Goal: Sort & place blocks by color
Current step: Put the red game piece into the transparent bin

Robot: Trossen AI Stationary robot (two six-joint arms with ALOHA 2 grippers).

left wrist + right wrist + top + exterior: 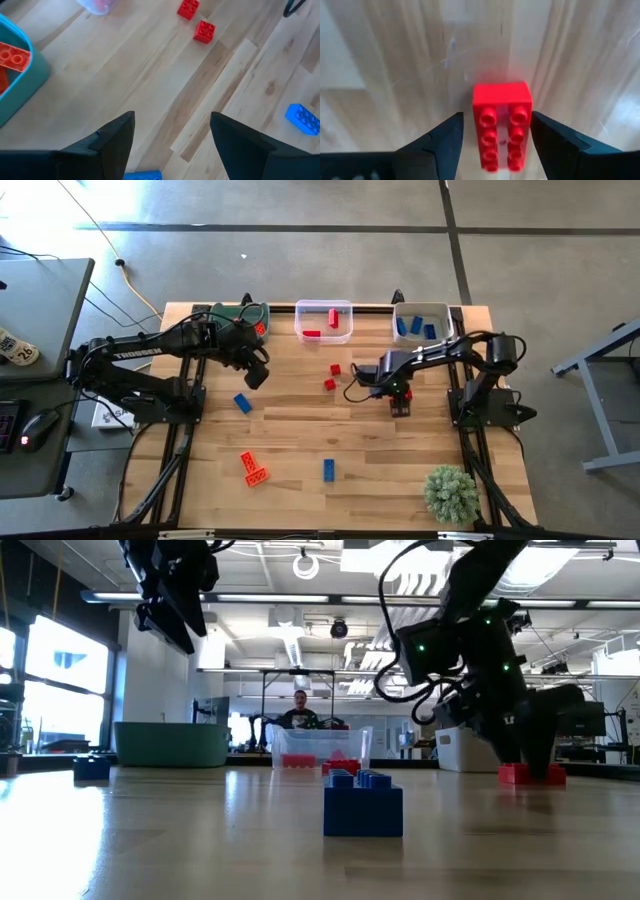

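My right gripper [497,137] is open and low over the table's right half. Its fingers stand on either side of an oblong red block [501,125] that lies flat on the wood [401,396], studs up, with narrow gaps to both. My left gripper [172,135] is open and holds nothing. It hangs raised [170,600] near the green bin [240,318], above a blue block [242,403]. Loose on the table are two red blocks [332,376], orange blocks [253,468] and another blue block [328,470].
Three bins stand along the far edge. The green bin holds an orange block [12,56], the clear bin [324,320] holds red blocks, and the pale bin [420,325] holds blue ones. A green plant [450,492] stands at the near right corner. A person shows far behind the table.
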